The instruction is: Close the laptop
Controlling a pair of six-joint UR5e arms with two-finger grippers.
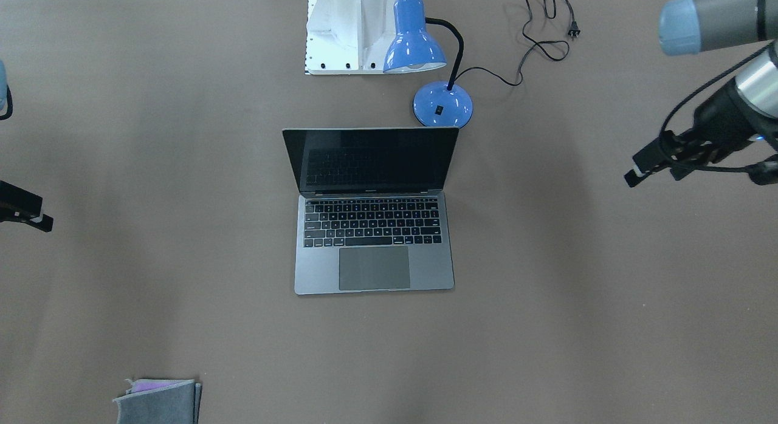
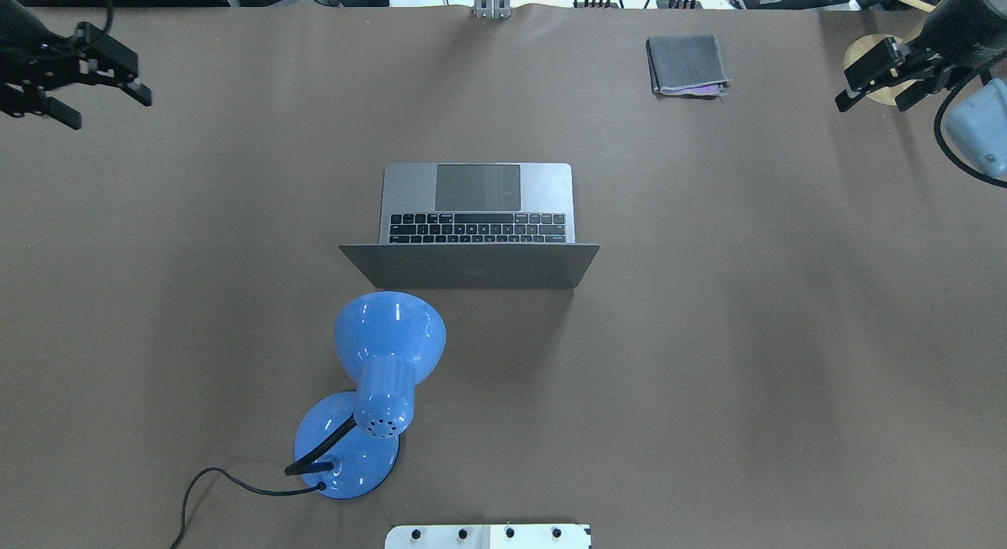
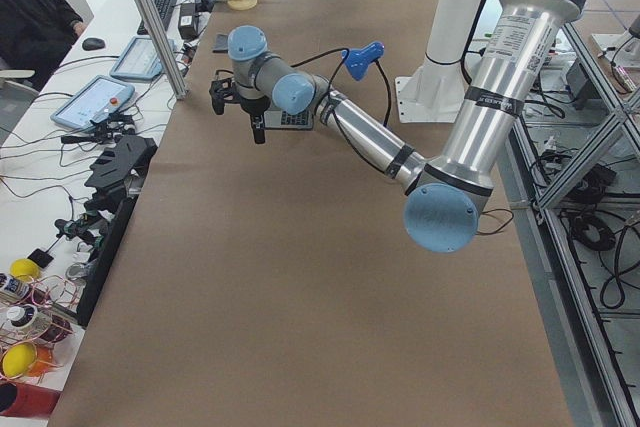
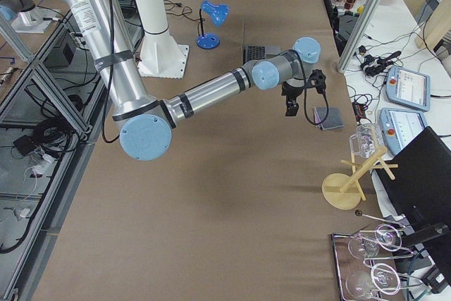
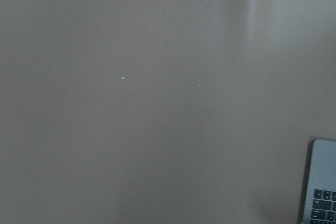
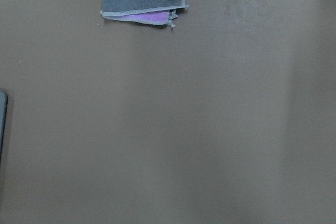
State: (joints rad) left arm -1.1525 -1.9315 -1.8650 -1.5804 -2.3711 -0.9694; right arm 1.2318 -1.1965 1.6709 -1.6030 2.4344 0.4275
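Note:
The laptop (image 2: 477, 219) lies open in the middle of the table, space-grey with black keys and a large trackpad. Its lid stands up with its back toward the robot, and its dark screen (image 1: 372, 160) shows in the front-facing view. My left gripper (image 2: 108, 108) hovers open and empty far to the laptop's left, near the table's far edge. My right gripper (image 2: 870, 105) hovers open and empty far to its right. The left wrist view shows only a laptop corner (image 5: 321, 182).
A blue desk lamp (image 2: 378, 376) stands just behind the lid on the robot's side, its cable (image 1: 535, 44) trailing over the table. A folded grey cloth (image 2: 686, 65) lies at the far right. A wooden stand (image 2: 869, 65) is near the right gripper.

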